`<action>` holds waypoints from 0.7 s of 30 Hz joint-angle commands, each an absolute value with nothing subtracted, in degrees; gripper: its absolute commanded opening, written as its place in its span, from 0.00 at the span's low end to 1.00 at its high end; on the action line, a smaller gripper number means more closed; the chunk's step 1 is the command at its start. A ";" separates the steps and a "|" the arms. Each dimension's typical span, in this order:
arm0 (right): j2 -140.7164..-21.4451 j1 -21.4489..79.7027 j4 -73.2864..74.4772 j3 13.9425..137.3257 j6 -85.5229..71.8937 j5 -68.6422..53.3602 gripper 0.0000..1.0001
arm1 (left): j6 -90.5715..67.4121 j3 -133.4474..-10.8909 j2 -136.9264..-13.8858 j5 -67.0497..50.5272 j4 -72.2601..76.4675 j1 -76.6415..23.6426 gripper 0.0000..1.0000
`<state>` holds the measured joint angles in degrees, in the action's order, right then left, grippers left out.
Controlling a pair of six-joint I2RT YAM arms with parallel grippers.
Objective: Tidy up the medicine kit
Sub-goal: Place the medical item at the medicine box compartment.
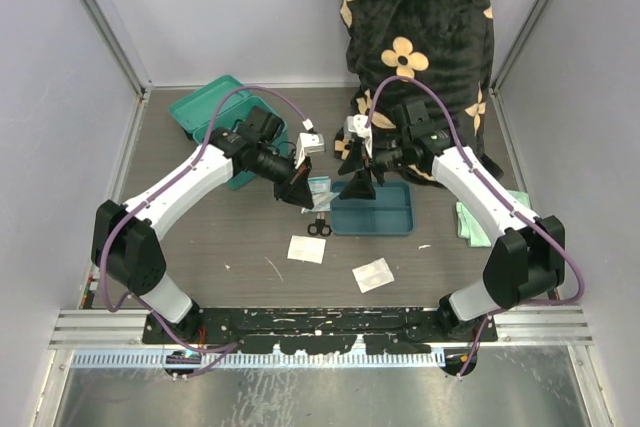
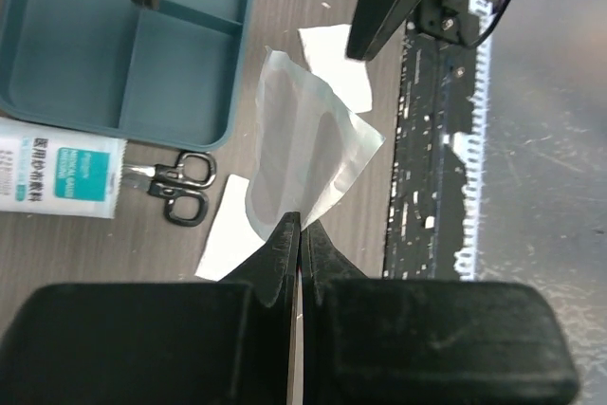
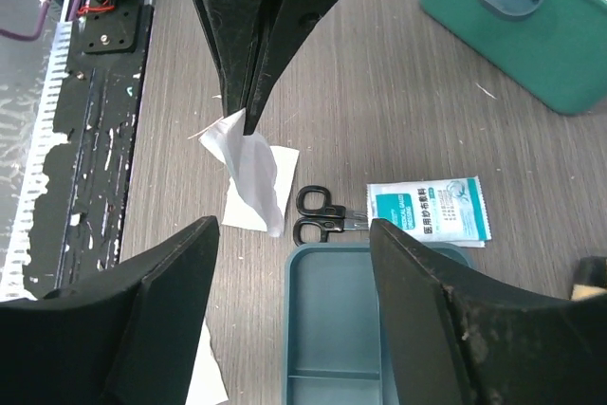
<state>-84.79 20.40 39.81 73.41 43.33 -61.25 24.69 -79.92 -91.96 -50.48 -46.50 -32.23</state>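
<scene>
Grey wood-grain table (image 1: 200,247): both arms bend inward toward its centre. Left gripper (image 2: 297,225) pinches a thin clear packet (image 2: 303,139). Right gripper (image 1: 359,187) hangs spread and empty over the blue tray (image 1: 395,219). Medicine kit (image 1: 213,112) sits at eleven o'clock.

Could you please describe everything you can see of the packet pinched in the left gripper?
The packet is a thin, flat, translucent white sachet, seemingly plastic film, with a darker band down its middle. It is slightly curled and hangs from one end, pinched between the shut fingers of the left gripper, over a white paper square. Nothing else visibly touches it.
</scene>
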 commanded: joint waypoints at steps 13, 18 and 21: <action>-85.62 24.82 41.22 71.40 46.31 -66.49 0.32 | 17.08 -80.13 -91.41 -56.43 -43.26 -32.08 0.00; -86.33 24.96 41.22 71.55 45.30 -67.37 0.26 | 16.87 -79.73 -91.54 -55.80 -42.64 -32.09 0.00; -86.52 24.92 41.22 71.52 44.41 -66.84 0.20 | 16.68 -79.48 -91.51 -55.27 -42.18 -32.06 0.02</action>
<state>-86.54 24.69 41.74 71.22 45.52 -64.84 17.37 -79.75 -91.96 -54.26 -44.53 -32.23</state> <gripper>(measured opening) 0.232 0.007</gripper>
